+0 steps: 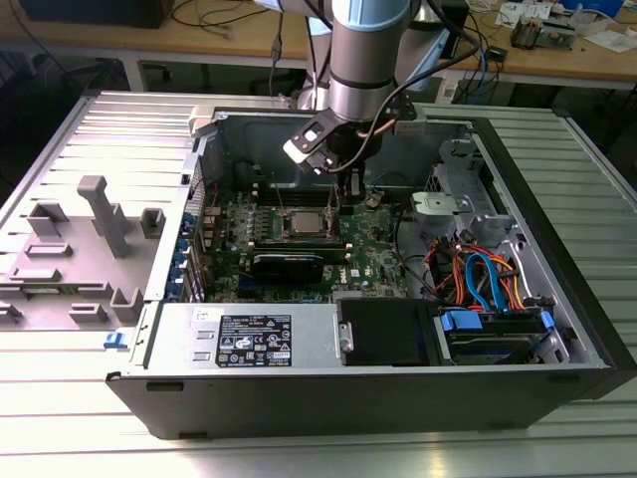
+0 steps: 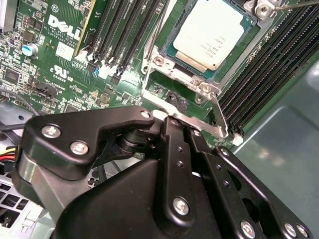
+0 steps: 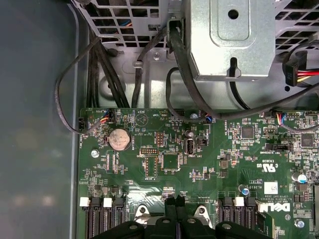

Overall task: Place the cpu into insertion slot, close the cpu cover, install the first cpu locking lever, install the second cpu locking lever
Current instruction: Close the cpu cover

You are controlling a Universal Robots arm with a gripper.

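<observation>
The cpu (image 2: 212,32) lies flat in its socket on the green motherboard, silvery-tan top up; in the exterior view the cpu (image 1: 304,221) sits in the middle of the board. The cpu cover (image 2: 202,122), a thin silvery frame, is swung open away from the chip, and its tabs (image 3: 141,211) flank the fingers. My gripper (image 2: 172,122) is at the cover's free edge, fingers shut together and tips against the frame. In the exterior view the gripper (image 1: 345,194) hangs just beside the socket, toward the exterior view's right.
Black memory slots (image 2: 122,30) run along both sides of the socket. A thin wire lever (image 2: 294,6) shows past the chip. A metal drive cage (image 3: 234,35) and black cables (image 3: 179,64) stand beyond the board. The case walls (image 1: 557,199) enclose the work area.
</observation>
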